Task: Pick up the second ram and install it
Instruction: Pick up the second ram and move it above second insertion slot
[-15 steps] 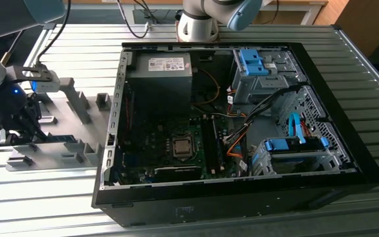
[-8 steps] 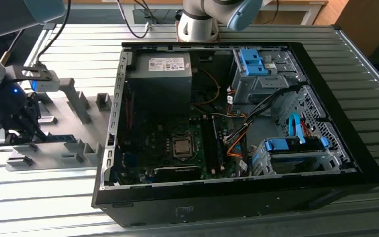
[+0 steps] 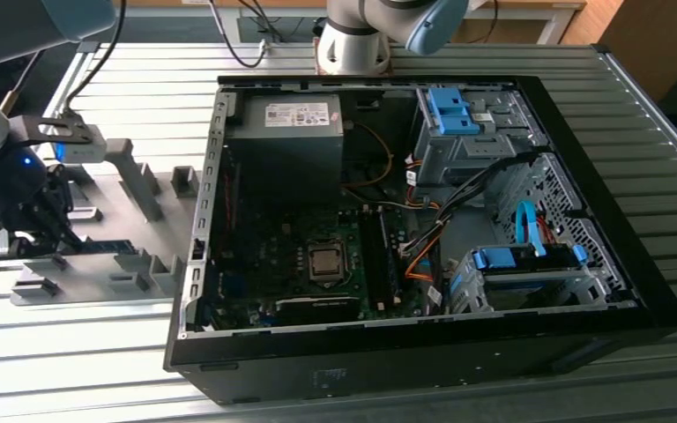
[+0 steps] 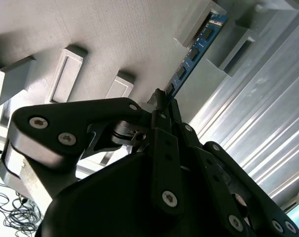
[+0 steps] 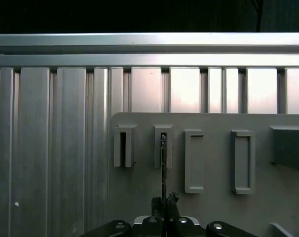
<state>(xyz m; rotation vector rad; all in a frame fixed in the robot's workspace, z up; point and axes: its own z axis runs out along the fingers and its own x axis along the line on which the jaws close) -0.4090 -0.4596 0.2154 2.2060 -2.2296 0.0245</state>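
My exterior view looked down across the table (image 3: pixel 433 62) at the fixture plate (image 3: pixel 115 233). Both wrist views hung close over it, one square-on, one slanting past the jaws.

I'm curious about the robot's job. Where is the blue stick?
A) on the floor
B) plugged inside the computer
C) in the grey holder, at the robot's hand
C: in the second wrist view the blue stick runs from the hand, which grips it, to a slot of the grey holder, beside the computer.
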